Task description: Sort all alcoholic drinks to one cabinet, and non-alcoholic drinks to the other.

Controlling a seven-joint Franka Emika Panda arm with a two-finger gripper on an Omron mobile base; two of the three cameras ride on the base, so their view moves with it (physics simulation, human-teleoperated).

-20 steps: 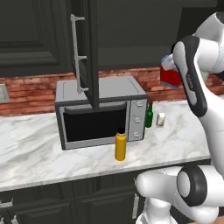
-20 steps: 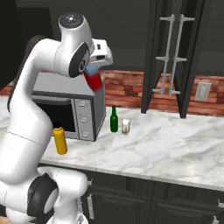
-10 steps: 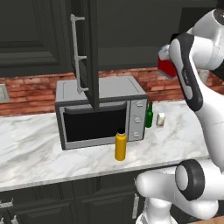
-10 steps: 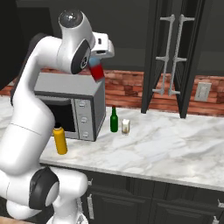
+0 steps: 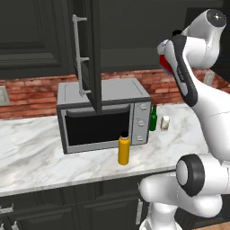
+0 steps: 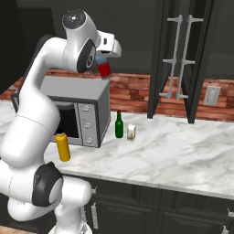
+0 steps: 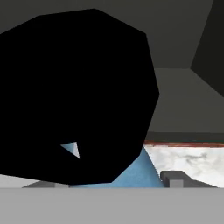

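The flat-sided bottle (image 6: 105,69) is held up high in the gripper (image 6: 103,58), above the microwave (image 6: 87,109) and in front of the dark upper cabinets; the jaws are closed on its body. Its red lower part is seen in the right base view, hanging just under the white hand, and in the left base view a small piece of red (image 5: 165,65) shows beside the forearm. In the hand view the bottle's black cap (image 7: 74,94) takes up most of the picture, with blue (image 7: 135,173) below it and one dark fingertip (image 7: 175,177) at the lower right.

On the marble counter (image 6: 183,155) three other drinks are standing upright. The yellow-orange bottle (image 5: 124,149) with a black cap is placed near the front edge, before the microwave's right end. The slim green bottle (image 6: 119,125) is found just past the microwave's right corner, and the small cream container (image 6: 131,132) is set just beside it, farther from the microwave.

Two open cabinet doors with rail handles (image 6: 183,59) are shown in the right base view at the back of the counter. In the left base view, one open door (image 5: 90,54) is seen edge-on above the microwave.
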